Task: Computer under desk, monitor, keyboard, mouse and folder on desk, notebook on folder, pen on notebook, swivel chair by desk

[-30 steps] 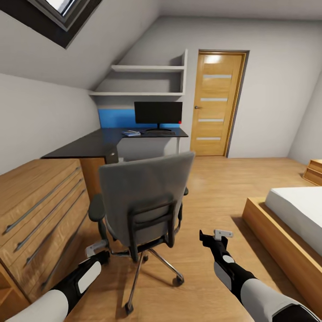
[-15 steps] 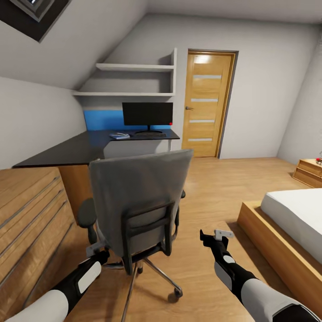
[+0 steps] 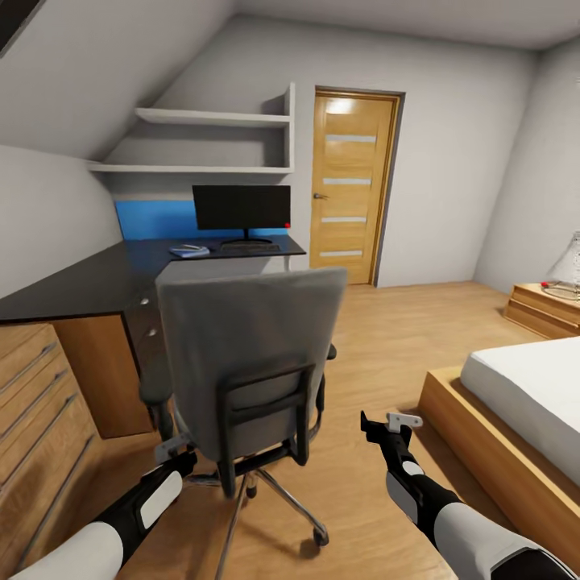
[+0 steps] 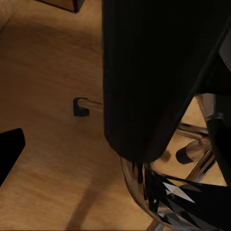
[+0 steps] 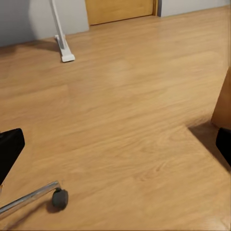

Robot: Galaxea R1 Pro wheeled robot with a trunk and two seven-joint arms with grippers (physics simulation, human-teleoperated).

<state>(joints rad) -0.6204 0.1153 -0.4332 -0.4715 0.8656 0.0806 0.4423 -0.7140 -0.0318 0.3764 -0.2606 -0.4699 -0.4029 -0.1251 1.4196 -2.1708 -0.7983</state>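
Attic bedroom with a wood plank floor (image 3: 387,338): the swivel chair (image 3: 250,370) stands on it with its grey back to the camera, just off the desk's (image 3: 97,278) near end, while the monitor (image 3: 241,208) sits at the desk's far edge before the blue panel, a small pale item (too small to name) near its base. Left gripper (image 3: 176,448) hangs beside the chair's frame and right gripper (image 3: 390,422) hovers over bare floor between chair and bed (image 3: 515,403), both with fingers spread and empty.

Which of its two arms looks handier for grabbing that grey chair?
Probably the left. The left gripper sits right by the chair, just under its seat near the chrome base. The right gripper hangs over bare floor, off to the chair's side and apart from it.
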